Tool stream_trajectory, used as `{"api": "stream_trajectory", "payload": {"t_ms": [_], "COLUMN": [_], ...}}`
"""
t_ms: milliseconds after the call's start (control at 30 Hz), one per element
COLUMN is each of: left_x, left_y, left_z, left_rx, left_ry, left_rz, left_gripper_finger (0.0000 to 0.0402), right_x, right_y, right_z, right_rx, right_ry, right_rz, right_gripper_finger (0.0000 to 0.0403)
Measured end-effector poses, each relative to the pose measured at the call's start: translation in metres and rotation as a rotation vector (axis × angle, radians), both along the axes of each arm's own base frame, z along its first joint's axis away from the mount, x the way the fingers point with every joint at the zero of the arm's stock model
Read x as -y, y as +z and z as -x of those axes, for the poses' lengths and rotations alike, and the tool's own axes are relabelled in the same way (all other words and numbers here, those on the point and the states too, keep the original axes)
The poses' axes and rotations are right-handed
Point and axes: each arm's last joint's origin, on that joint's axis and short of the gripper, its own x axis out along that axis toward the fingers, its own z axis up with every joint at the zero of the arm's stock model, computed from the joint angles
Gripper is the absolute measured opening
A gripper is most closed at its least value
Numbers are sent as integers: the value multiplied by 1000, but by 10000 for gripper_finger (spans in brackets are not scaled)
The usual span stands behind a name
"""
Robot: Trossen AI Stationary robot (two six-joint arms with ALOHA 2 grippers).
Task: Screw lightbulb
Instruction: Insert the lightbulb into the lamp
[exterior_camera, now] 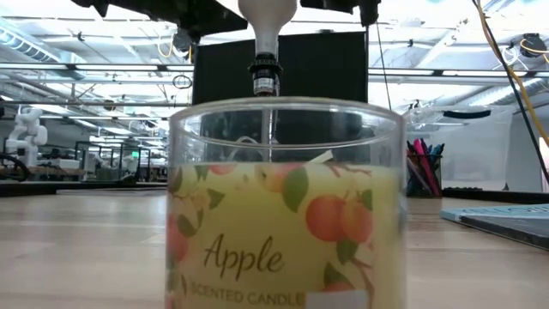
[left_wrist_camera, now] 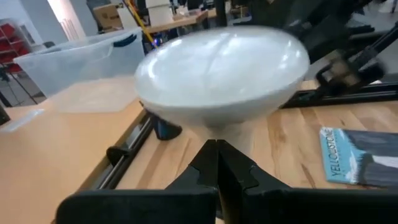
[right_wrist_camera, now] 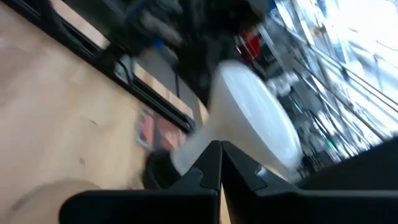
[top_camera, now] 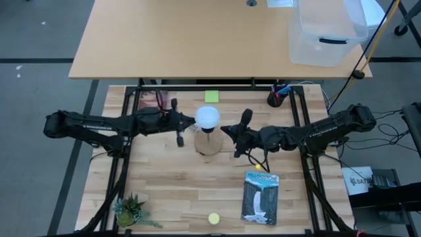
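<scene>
Glossy white lightbulb (top_camera: 208, 116), wooden table (top_camera: 171, 191)

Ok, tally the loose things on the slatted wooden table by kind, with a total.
Lightbulb: 1
Wooden round base: 1
Book: 2
Potted plant: 1
Green note: 1
Pen cup: 1
Apple candle: 1
Total: 8

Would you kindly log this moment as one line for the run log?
lightbulb: above wooden base | left gripper: jaws shut, beside bulb | right gripper: jaws shut, beside bulb | seating: cannot tell
</scene>
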Motion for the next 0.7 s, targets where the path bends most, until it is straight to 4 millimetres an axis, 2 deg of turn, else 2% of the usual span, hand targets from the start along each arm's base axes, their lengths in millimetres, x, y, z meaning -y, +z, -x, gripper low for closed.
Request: {"api": "stream_trajectory", "payload": {"t_ms": [167,433,700], "left_x": [5,13,17], "left_y": [9,21,22], "left_z": [8,20,20], "left_rx": [36,89,89], "left_ry": [0,-29,-46], "left_rz": [-17,-27,-33], "left_gripper_finger": [0,0,0], "right_x": [9,28,36], "right_y": [-1,5,10], "right_z": [0,-2,-4], "right_rx": [-6,52,90], "right_ry": [-119,-193,-116], "right_rz": [-1,8,19], "right_gripper_finger": [0,0,0]}}
